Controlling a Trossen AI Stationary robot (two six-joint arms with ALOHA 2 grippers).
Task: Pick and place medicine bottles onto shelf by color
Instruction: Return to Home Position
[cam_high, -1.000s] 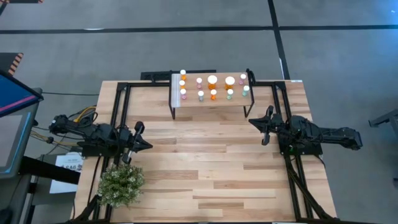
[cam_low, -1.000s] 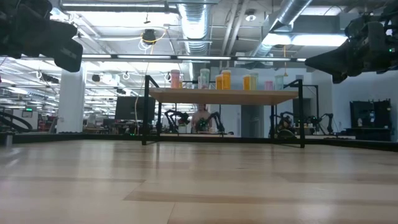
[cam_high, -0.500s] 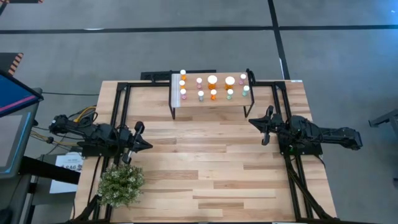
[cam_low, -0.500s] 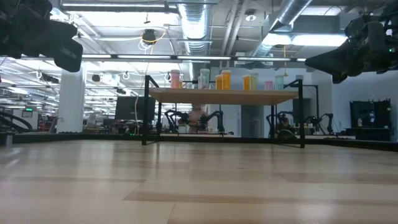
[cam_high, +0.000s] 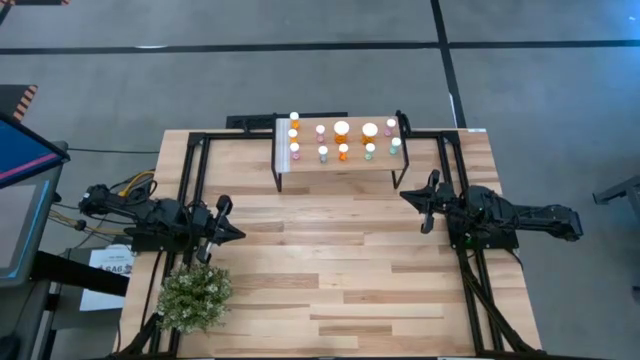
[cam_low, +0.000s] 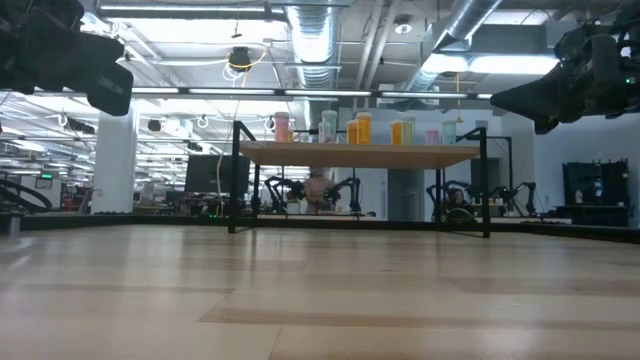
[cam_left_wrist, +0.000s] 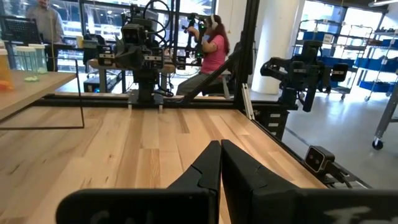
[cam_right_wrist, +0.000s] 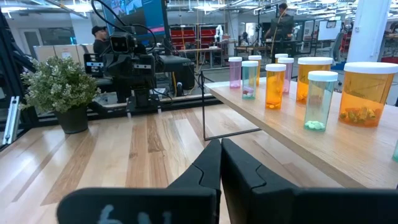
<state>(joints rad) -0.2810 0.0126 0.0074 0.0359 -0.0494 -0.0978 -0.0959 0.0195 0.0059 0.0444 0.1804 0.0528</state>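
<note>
- Both pincers are clenched and empty. The left pincer (cam_left_wrist: 220, 144) hangs over the left side of the bench (cam_high: 330, 260), and the right pincer (cam_right_wrist: 220, 143) over the right side.
- All medicine bottles (cam_high: 343, 150) in view stand upright on the shelf (cam_high: 350, 166), at the far middle of the bench. None is seen on the bench itself.
- Relative position: the shelf is well apart from the left pincer. The right pincer points at the shelf's near right leg and lies close beside it.
- Hazard one: a careless swing of the right arm toward that leg could jolt the shelf. The bottles are light and closely set, so one could topple others.
- Hazard two: the left arm sits just beside a potted plant (cam_high: 195, 297), which a low sweep could brush.
- Observation: orange, pink and pale green bodies appear interleaved, so correct colour grouping cannot be confirmed.
</note>
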